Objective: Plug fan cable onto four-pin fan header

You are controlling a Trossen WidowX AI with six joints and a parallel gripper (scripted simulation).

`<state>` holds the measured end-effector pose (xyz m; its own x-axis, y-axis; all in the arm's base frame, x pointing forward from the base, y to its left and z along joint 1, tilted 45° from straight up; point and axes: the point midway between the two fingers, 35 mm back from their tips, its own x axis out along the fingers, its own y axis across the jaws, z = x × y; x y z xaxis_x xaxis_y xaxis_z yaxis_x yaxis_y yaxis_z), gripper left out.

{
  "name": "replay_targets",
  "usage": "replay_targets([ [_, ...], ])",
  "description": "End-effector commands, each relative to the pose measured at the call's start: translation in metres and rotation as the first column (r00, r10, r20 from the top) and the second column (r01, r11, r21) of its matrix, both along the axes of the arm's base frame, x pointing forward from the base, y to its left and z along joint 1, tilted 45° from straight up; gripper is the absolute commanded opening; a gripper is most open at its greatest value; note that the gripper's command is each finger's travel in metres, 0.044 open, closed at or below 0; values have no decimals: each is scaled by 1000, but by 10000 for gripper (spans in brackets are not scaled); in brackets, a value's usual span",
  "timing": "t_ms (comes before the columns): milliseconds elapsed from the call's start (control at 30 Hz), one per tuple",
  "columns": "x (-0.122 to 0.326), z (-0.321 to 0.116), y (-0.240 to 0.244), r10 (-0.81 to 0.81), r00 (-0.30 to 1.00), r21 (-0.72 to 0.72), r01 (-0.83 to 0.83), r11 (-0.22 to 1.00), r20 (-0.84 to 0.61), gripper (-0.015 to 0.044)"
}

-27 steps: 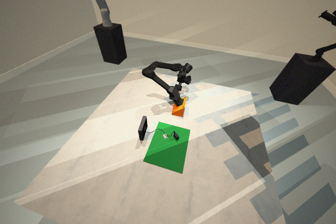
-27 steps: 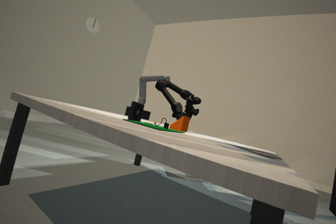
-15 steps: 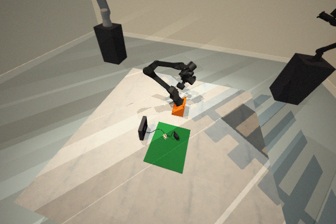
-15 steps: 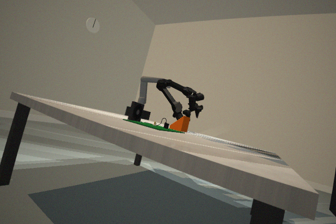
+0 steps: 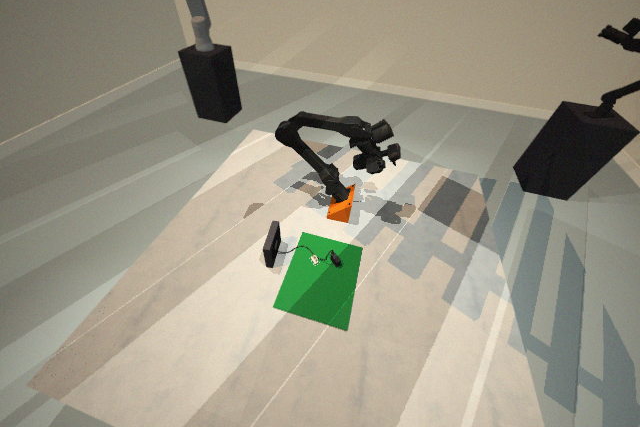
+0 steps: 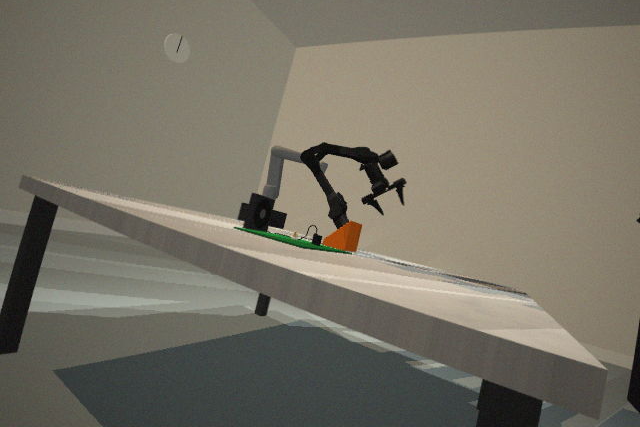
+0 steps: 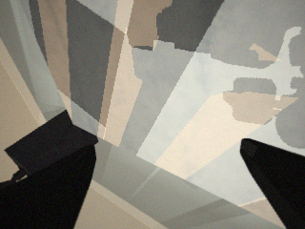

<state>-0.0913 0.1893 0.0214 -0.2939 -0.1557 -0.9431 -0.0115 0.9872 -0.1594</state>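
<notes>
Shows a black arm (image 5: 310, 153) (image 6: 320, 176) rising from an orange base (image 5: 341, 211) (image 6: 346, 237), with claw (image 5: 382, 168) (image 6: 392, 209) (image 7: 169, 148) spread open above the surface (image 5: 155, 350) (image 6: 320, 288) (image 7: 205, 129). Includes a green board (image 5: 320, 282) (image 6: 294, 242), a dark upright fan (image 5: 271, 244) (image 6: 256, 213) and, up on the wall, a pale disc (image 6: 177, 47) with a dark line.

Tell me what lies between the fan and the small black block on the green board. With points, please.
A small white piece (image 5: 314, 259) (image 6: 295, 234) and the thin cable (image 5: 301, 246) (image 6: 311, 226) lie between the fan (image 5: 271, 245) (image 6: 262, 213) and the block (image 5: 336, 258) (image 6: 316, 239), as the top view shows.
</notes>
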Motion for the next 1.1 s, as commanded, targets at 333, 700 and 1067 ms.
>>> replay_targets([
  [333, 175, 1, 22, -766, 472, 112, 816, 567, 437, 440],
  [700, 334, 32, -76, -613, -584, 561, 785, -263, 531, 440],
  [1067, 351, 32, -101, -522, -690, 623, 707, -335, 502, 440],
])
